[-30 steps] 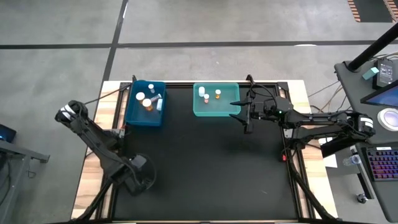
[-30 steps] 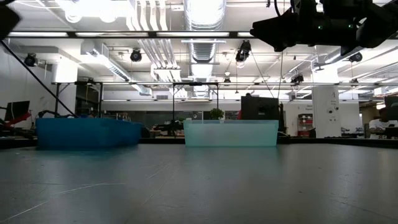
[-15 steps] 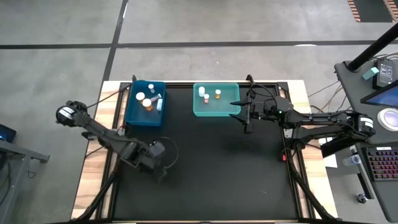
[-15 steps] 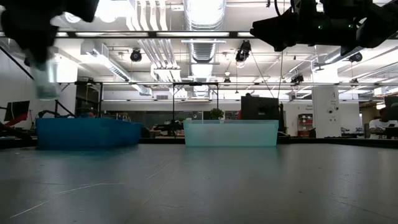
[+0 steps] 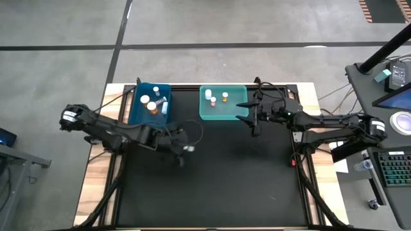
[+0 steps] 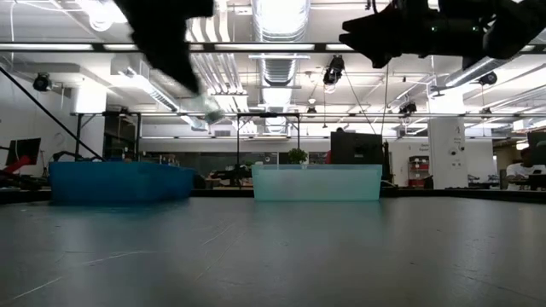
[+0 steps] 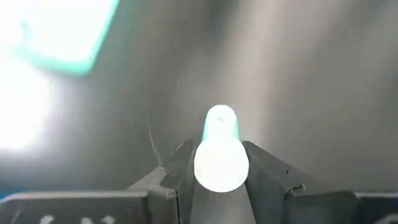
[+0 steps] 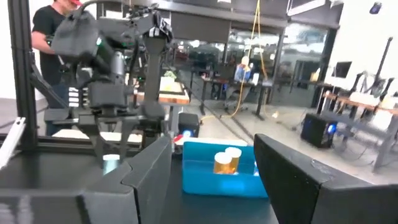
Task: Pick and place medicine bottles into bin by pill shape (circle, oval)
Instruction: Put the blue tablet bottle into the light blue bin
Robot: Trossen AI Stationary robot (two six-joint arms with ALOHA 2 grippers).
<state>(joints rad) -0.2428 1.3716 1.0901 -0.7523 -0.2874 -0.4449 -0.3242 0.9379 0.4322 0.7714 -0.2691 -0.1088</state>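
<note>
Blue plastic forms the left bin [image 5: 149, 108], a rectangular tub at the table's far edge; it holds several medicine bottles [image 5: 154, 102], white-capped, at least one with an amber body, though their exact number is hard to tell. Just beside it to the right stands the teal bin [image 5: 223, 104], translucent and paler, with three small bottles [image 5: 216, 97] near its far wall, one of them orange. In the low view both bins sit side by side on the far part of the table, their walls hiding what lies inside.

The table [image 5: 212, 179] is covered by a matte black mat, framed by pale wood boards at the sides. Beyond it the low view shows an open workshop with ceiling ducts, strip lights and desks; the right wrist view catches a person in a dark shirt standing behind the frame.

The left gripper [image 5: 182, 147] hangs above the mat, in front of the gap between the two bins, and its fingers are clenched on a small bottle [image 7: 221, 149] with a round white cap and a clear, teal-tinted body pointing away from the wrist. The right gripper [image 5: 253, 117] hovers just beside the teal bin's right front corner, its dark fingers spread apart and grasping nothing.
</note>
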